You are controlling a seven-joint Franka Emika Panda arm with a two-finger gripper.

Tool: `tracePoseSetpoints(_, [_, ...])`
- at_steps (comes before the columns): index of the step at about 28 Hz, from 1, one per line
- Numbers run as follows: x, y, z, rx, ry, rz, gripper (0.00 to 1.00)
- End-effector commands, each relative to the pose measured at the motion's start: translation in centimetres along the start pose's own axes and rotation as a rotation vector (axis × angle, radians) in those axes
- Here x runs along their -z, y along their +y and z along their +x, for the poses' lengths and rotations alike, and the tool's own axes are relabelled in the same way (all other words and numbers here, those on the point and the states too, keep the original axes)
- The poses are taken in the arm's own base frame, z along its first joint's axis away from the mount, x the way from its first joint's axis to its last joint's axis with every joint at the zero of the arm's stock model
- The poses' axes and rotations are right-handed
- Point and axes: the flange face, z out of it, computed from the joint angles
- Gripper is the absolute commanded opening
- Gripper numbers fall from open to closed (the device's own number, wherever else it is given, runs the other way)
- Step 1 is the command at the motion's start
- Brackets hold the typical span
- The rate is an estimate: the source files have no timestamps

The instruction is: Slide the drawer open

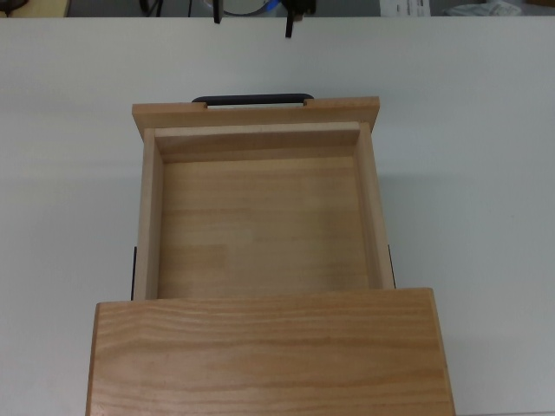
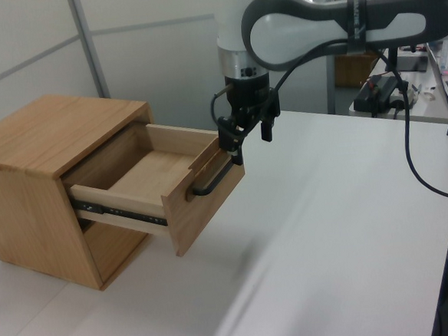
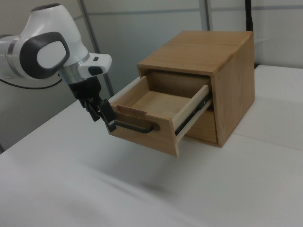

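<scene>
The drawer [image 1: 260, 225] stands pulled far out of the wooden cabinet [image 1: 269, 355], its light wooden tray bare inside. Its thin black handle [image 1: 251, 100] sits on the front panel [image 2: 203, 200], toward the top view's upper edge. My gripper [image 2: 247, 139] is open and holds nothing. It hangs just above and beyond the handle [image 2: 213, 180], clear of it. In the top view only the fingertips [image 1: 290, 24] show at the upper edge. In the right view the gripper [image 3: 103, 120] is at the left of the handle [image 3: 137, 126] and the drawer [image 3: 156, 111].
The cabinet [image 2: 46, 150] stands on a white table [image 2: 329, 245] that stretches away in front of the drawer. A black cable [image 2: 415, 154] hangs from the arm at the left view's right. Desks with equipment [image 2: 387, 87] lie behind.
</scene>
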Motion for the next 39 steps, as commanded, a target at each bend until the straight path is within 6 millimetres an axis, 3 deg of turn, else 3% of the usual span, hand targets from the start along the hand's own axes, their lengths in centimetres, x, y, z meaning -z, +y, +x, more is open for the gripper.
tracePoseSetpoints(1, [-0.31,-0.17,0.54,0.121,-0.057,0.001,1.00])
tracePoseSetpoints(6, [-1.16,-0.15,0.79,0.205,-0.078,-0.011,1.00])
tracePoseSetpoints(39, [-0.69,-0.27,1.00,0.229,-0.089,-0.023,1.00])
